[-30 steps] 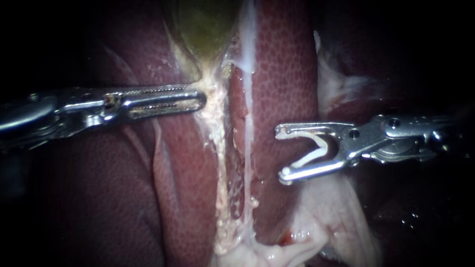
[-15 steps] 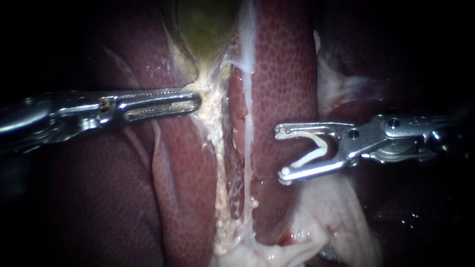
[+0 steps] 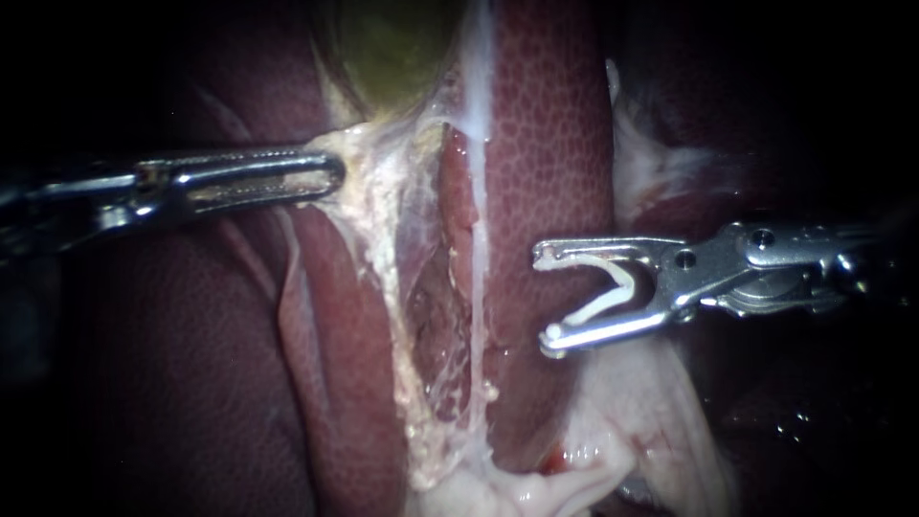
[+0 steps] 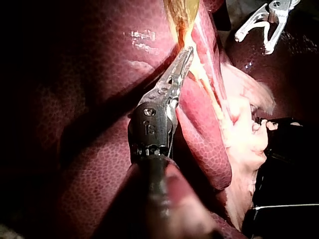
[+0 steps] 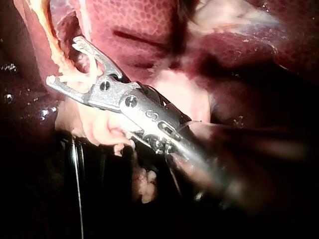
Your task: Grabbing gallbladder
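Two instruments are at the tissue, the left instrument [image 3: 333, 178] and the right instrument [image 3: 546, 295]. One greenish gallbladder [image 3: 388, 53] and one liver [image 3: 550, 144] show, with one white clip [image 3: 616, 292] between the right instrument's jaws.

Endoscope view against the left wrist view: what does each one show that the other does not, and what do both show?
Only the endoscope view: the pale tissue spread as a taut sheet from the left instrument, whose jaws are shut on its edge. Only the left wrist view: a black object beside the whitish lump ahead of that instrument. Both: the liver, the gallbladder, and the right instrument holding a white clip between its spread jaws.
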Controlling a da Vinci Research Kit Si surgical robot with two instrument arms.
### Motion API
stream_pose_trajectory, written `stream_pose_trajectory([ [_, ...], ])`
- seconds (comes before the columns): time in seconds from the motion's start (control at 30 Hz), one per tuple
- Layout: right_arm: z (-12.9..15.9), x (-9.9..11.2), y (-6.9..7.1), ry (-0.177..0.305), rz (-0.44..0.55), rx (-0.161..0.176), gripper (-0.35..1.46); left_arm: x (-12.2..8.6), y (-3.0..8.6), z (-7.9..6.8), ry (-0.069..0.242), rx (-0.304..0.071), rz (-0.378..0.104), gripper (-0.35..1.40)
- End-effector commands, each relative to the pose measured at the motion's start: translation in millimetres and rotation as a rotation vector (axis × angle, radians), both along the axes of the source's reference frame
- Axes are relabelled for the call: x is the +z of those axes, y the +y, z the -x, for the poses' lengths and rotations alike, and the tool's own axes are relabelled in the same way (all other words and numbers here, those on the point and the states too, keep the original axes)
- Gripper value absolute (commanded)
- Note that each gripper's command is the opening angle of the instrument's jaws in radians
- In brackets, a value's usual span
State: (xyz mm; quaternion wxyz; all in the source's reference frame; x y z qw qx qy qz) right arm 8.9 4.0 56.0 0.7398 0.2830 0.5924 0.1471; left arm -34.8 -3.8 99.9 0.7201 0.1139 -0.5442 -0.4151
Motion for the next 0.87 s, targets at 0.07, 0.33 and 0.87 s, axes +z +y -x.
stream_pose_trajectory([
  [0.07,0.0,0.0,0.0,0.000,0.000,0.000,0.60,-0.6,0.3,-0.5,-0.001,-0.008,0.005,-0.35],
  [0.33,0.0,0.0,0.0,0.000,0.000,0.000,0.60,-1.6,1.0,-1.6,0.002,-0.028,0.012,-0.35],
  [0.87,0.0,0.0,0.0,0.000,0.000,0.000,0.60,-1.4,0.8,-1.5,0.014,-0.043,0.014,-0.35],
])
